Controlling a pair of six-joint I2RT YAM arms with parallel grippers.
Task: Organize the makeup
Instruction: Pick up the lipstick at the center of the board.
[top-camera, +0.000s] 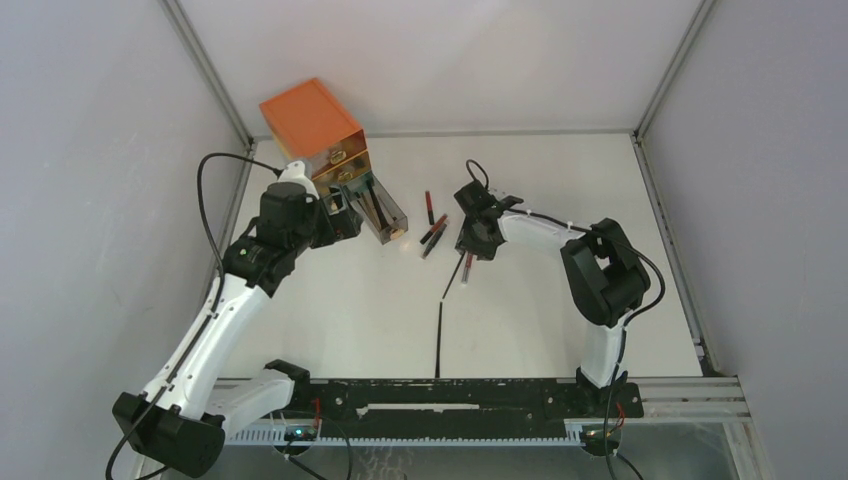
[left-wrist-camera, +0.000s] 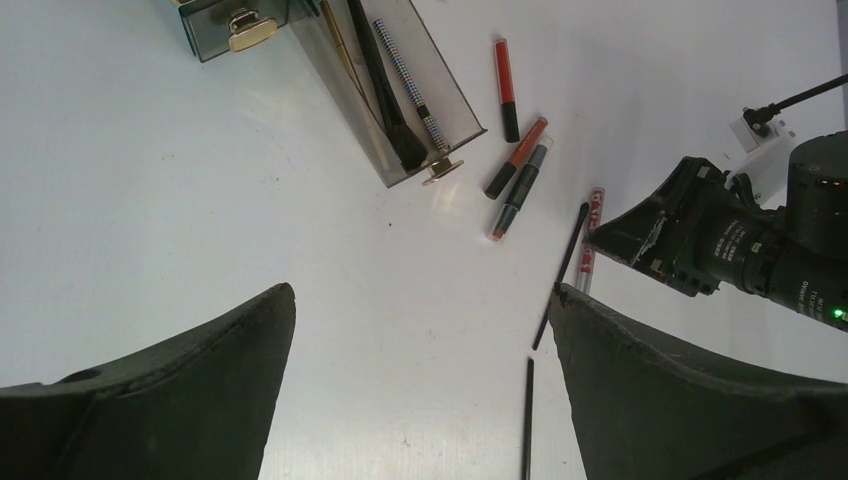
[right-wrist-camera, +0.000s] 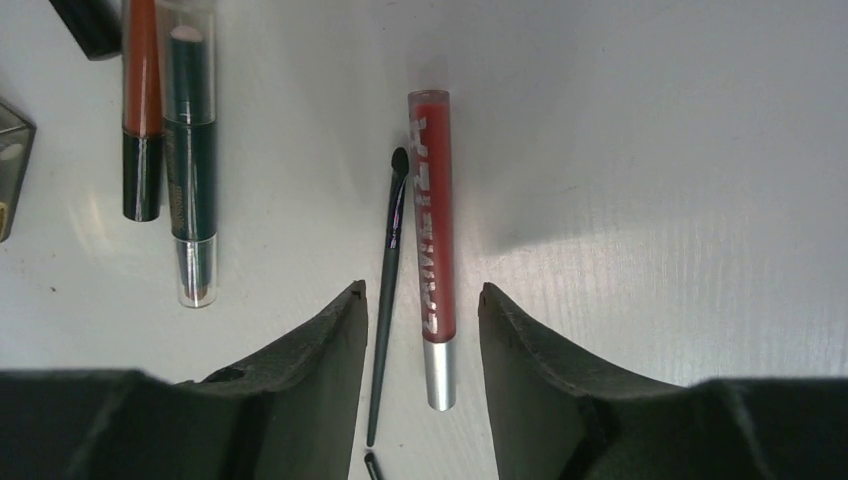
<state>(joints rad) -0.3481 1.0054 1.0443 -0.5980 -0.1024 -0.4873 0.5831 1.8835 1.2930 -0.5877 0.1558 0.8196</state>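
My right gripper (top-camera: 473, 243) is open and low over the table. In the right wrist view its fingers (right-wrist-camera: 345, 330) straddle a red gloss tube (right-wrist-camera: 433, 240) with a silver cap and a thin black brush (right-wrist-camera: 388, 290), touching neither. A dark green tube (right-wrist-camera: 190, 160) and an orange-and-black tube (right-wrist-camera: 140, 110) lie to the left. My left gripper (left-wrist-camera: 420, 300) is wide open and empty above bare table. A red lip pencil (left-wrist-camera: 506, 88) and a black pencil (left-wrist-camera: 527, 420) lie loose. The pulled-out clear drawer (left-wrist-camera: 455, 95) holds a black brush, a gold stick and a blue-and-white patterned stick.
The orange three-drawer box (top-camera: 310, 120) stands at the back left, with its clear drawer (top-camera: 392, 222) pulled out toward the middle. A second small drawer with a gold knob (left-wrist-camera: 243, 27) is beside it. Grey walls close in the table on three sides.
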